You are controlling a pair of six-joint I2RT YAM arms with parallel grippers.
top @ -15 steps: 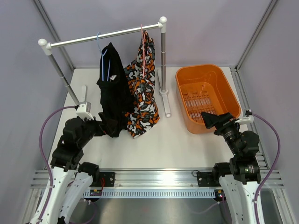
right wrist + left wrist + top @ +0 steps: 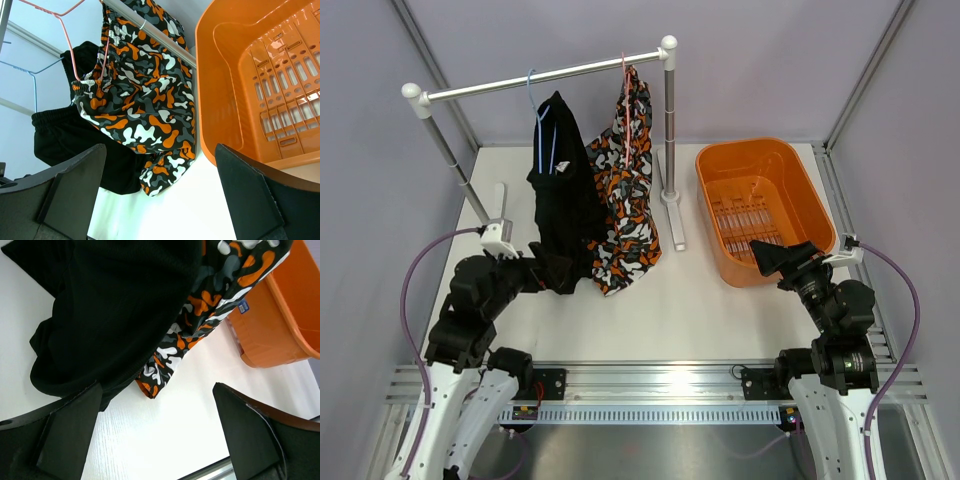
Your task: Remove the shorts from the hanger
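Note:
The plain black shorts hang on a blue hanger from the rail. The camouflage shorts hang beside them on a pink hanger. Both hems hang above the tabletop. My left gripper is open at the black shorts' lower hem; in the left wrist view the black cloth lies against the left finger and nothing is between the jaws. My right gripper is open and empty by the orange basket, and its view shows the camouflage shorts and the black pair.
An orange plastic basket stands at the right of the table, empty. The rail rests on two grey posts with foot plates on the white tabletop. Grey walls close the cell on three sides.
The left arm has shifted very slightly; the shorts and the right arm look unchanged.

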